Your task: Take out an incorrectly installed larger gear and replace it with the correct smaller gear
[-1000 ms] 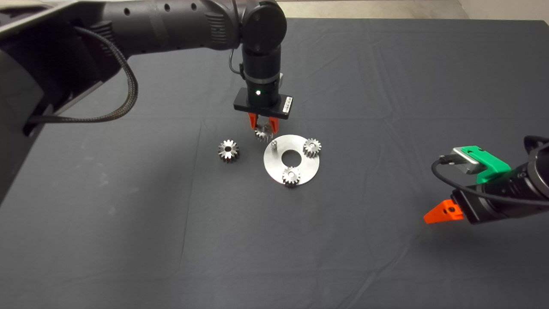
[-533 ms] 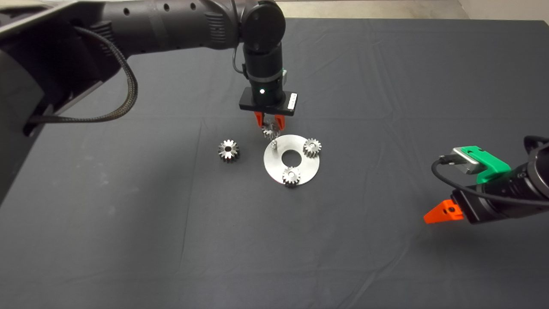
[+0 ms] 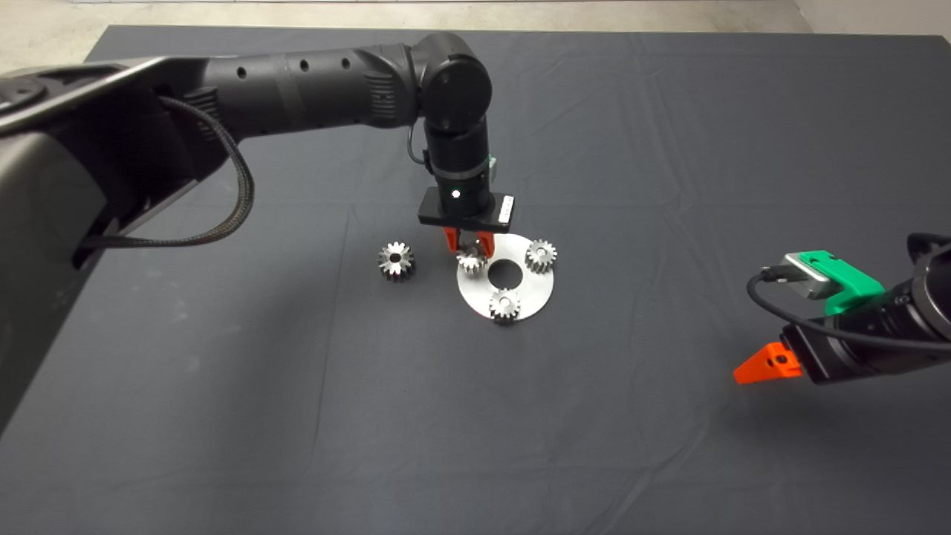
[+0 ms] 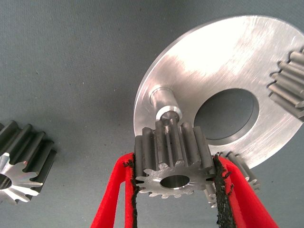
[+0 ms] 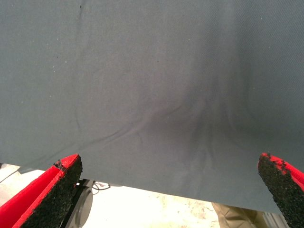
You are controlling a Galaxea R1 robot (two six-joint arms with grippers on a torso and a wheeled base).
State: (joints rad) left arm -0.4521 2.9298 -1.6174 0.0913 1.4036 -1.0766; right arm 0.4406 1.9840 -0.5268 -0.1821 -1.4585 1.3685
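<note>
Left wrist: smaller gear [image 4: 173,161] btwn left tool [image 4: 175,190] pads.

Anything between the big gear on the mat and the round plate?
Nothing but bare mat lies between the larger gear and the plate in the head view. The left pincer hangs over the plate's far edge, holding the smaller gear.

The right gripper [image 5: 171,190] is spread wide — red fingers [image 5: 45,192] with black pads at opposite corners. Between them: wrinkled dark mat [image 5: 152,85], then pale floor [image 5: 156,209] past its edge.
</note>
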